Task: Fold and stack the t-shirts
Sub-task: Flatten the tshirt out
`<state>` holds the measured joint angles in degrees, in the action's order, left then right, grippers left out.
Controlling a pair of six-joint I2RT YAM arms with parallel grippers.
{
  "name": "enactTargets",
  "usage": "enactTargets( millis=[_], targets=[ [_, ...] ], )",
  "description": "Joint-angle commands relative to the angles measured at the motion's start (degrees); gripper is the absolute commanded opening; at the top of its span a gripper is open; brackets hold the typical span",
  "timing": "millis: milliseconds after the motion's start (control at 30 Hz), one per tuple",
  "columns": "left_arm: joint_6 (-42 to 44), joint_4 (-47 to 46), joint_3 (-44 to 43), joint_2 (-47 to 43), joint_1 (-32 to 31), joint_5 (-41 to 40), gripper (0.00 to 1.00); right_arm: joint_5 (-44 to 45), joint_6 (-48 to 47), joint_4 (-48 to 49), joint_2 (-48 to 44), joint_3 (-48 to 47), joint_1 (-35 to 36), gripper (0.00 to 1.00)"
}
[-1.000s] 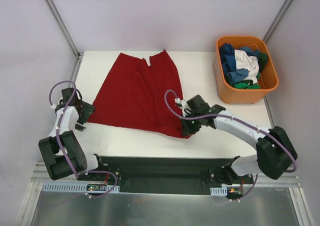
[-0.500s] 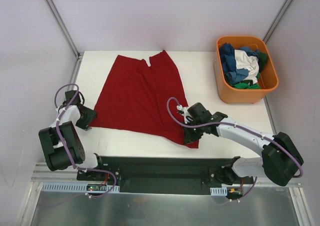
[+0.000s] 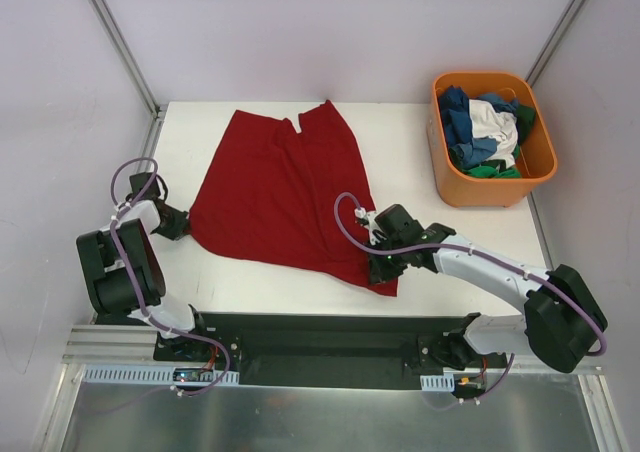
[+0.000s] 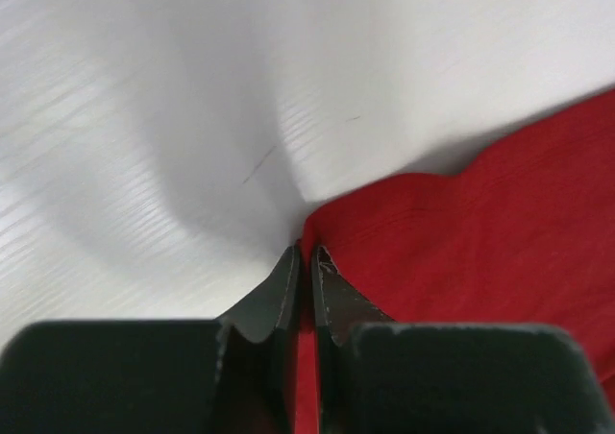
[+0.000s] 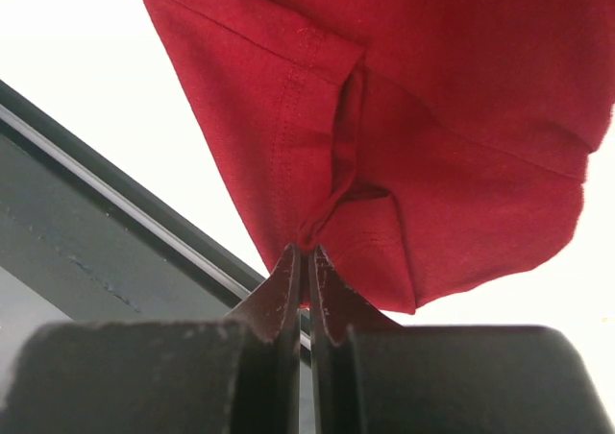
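Left gripper [image 4: 306, 253]: fingers drawn together to a thin slit, with a strip of red cloth caught between them. It pinches the near-left corner of the dark red t-shirt [image 3: 280, 192], low over the table [image 3: 420, 142] and close to the table's left edge.

Right gripper [image 5: 307, 252]: fingers pressed together on a bunched fold at the shirt's near-right corner. In the wrist view the cloth puckers into the fingertips and a hemmed flap hangs just beyond them.

The shirt lies spread between the two grips. It reaches from the near half of the table to its far edge, left of centre, with its far end notched.

Surroundings: an orange tub [image 3: 480, 190] stands at the far-right corner, well apart from the shirt and both grippers. It is heaped with the other t-shirts [image 3: 485, 127], in blue, white and green. Bare white surface separates the shirt from the tub, and a narrower bare strip runs along the shirt's left side.

Limits: a black rail [image 3: 320, 337] runs along the near edge, just beside the right gripper and showing dark under the cloth in that wrist view. Pale walls stand close around the left, far and right sides of the table.
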<state>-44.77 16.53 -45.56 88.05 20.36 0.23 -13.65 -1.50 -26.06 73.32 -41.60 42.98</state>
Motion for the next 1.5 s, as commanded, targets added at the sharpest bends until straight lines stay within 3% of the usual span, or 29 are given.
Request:
enactTargets(
  millis=[0, 233, 367, 467, 667, 833, 1000, 1300, 1467],
  targets=[
    [0.56, -0.36, 1.44, 3.36, 0.21, 2.23, 0.00, 2.66, 0.71, -0.13, -1.42, -2.87, 0.08, 0.01],
    [1.09, -0.28, 5.91, -8.22, 0.12, 3.11, 0.00, 10.91, 1.32, -0.21, -4.14, -4.97, -0.44, 0.01],
    [-0.40, -0.19, 6.36, -23.92, -1.36, 6.71, 0.00, 23.01, -0.08, 1.19, -8.18, -8.48, -0.62, 0.01],
    [-0.84, 0.16, 3.38, -32.90, -3.30, 6.45, 0.00, 31.19, -3.24, 4.08, -13.45, -11.99, -0.53, 0.01],
    [-1.63, 0.43, -10.67, -41.28, -3.40, 7.95, 0.00, 43.70, -14.37, 12.95, -21.02, -20.61, -0.53, 0.01],
    [-0.32, 0.25, -26.49, -43.31, -3.40, 8.29, 0.00, 40.82, -25.91, 17.53, -21.55, -35.25, -0.53, 0.01],
    [3.11, 0.34, -40.27, -43.58, -3.31, 9.26, 0.00, 33.00, -35.14, 13.25, -19.53, -51.09, -0.53, 0.01],
    [6.54, 1.31, -60.23, -42.17, -3.31, 13.74, 0.00, 19.54, -39.37, 1.12, -16.81, -80.01, -0.53, 0.00],
    [6.63, 1.48, -65.88, -40.24, -3.31, 14.98, 0.00, 19.27, -42.53, 1.88, -14.70, -86.63, -0.53, 0.01]
  ],
)
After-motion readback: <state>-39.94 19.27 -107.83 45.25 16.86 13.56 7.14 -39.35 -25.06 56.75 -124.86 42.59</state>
